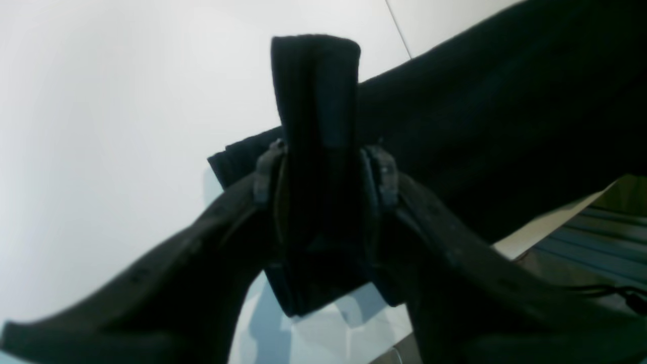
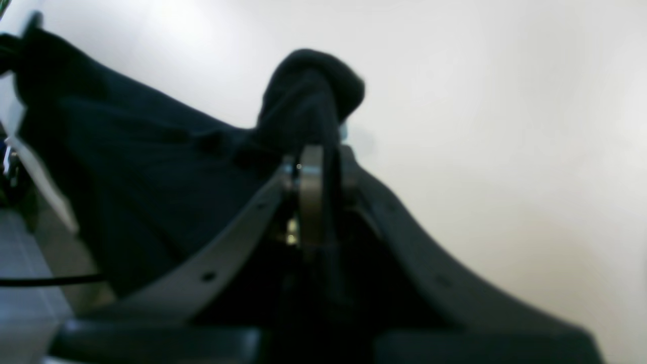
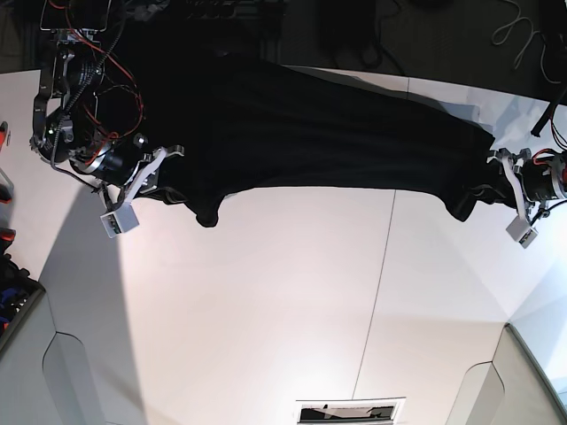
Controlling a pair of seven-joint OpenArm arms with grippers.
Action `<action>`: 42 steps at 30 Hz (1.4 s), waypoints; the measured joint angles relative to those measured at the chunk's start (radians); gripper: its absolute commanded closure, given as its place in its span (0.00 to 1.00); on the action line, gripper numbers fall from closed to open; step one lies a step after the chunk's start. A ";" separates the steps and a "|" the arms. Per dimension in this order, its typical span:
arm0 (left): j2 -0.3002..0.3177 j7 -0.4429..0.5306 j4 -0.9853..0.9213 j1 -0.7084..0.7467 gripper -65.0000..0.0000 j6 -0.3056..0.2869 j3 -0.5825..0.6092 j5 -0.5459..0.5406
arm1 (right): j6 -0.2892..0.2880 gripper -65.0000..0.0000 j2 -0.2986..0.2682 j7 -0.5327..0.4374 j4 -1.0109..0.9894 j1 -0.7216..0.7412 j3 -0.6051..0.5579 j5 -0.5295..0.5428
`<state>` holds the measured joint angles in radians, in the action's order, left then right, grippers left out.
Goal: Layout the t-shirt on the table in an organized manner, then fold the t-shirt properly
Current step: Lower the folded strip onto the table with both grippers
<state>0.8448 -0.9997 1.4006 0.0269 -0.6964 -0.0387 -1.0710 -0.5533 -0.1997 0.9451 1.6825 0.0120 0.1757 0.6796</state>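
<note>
The black t-shirt (image 3: 337, 142) is stretched out in a wide band across the far side of the white table (image 3: 292, 292); its orange graphic is not visible. My left gripper (image 3: 494, 170) is shut on a bunched fold of the shirt at the base view's right end; the left wrist view shows its jaws (image 1: 323, 172) pinching the fabric (image 1: 505, 101) above the table (image 1: 101, 126). My right gripper (image 3: 173, 173) is shut on the shirt's other end; the right wrist view shows it (image 2: 326, 162) clamping a fabric bunch (image 2: 151, 177) over the table (image 2: 505, 126).
A thin dark seam (image 3: 381, 266) runs across the table from front to back. A small dark opening (image 3: 350, 412) sits at the near edge. Cables and dark equipment (image 3: 230, 13) lie behind the table. The table's front corners are cut off at an angle.
</note>
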 measured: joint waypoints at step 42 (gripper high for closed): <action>-0.042 0.029 -0.006 0.009 0.62 0.000 0.000 0.014 | 0.022 1.00 0.074 -0.061 0.337 -0.385 0.167 -0.048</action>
<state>0.8024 -0.9707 1.3941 0.0357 -0.6964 -0.0387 -1.0565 -0.5312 -0.1253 0.8841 2.0193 -0.3733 0.3431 0.6312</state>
